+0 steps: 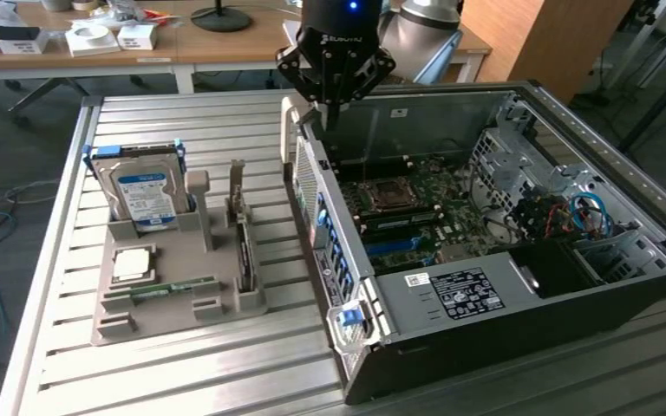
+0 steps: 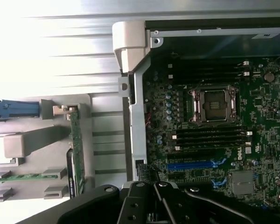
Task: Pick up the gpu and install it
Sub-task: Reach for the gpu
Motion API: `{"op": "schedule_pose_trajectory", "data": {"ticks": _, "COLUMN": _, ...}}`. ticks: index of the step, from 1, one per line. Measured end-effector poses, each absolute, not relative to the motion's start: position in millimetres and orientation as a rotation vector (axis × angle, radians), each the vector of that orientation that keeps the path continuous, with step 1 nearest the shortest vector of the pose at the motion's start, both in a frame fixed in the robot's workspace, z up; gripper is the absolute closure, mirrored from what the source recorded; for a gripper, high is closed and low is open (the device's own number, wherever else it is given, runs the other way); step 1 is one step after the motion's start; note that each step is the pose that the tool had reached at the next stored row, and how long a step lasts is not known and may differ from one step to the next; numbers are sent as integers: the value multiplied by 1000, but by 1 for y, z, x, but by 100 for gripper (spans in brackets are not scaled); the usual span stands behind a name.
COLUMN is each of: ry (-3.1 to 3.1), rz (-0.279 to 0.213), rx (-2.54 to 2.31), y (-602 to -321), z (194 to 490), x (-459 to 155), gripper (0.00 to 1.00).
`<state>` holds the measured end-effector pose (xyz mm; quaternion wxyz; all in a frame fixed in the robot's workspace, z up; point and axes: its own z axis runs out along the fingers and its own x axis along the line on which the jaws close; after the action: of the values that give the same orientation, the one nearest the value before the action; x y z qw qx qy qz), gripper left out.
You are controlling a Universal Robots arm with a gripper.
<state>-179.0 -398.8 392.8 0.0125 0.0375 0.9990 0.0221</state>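
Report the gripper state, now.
Gripper: shut, holding nothing, above the rear wall of the open black computer case; the flat green gpu card stands in the grey plastic holder.

My exterior camera stands high and somewhat far back. It looks down obliquely over the slatted table [image 1: 194, 373], with the grey tray [image 1: 183, 314] at the exterior view's left, the open computer case [image 1: 426, 121] at its right and the arm [image 1: 333, 17] behind them. My wrist camera sits close above the edge of the case and faces straight down past the gripper [image 2: 154, 193]. Both views share the motherboard [image 1: 426, 204] [image 2: 266, 116], the case wall next to the tray, and a part of the tray itself.
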Motion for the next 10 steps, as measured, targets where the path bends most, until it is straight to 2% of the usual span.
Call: {"op": "schedule_pose_trajectory", "data": {"ticks": 10, "ry": 3114, "rz": 69, "rx": 117, "y": -399, "z": 393, "x": -204, "gripper": 89}}
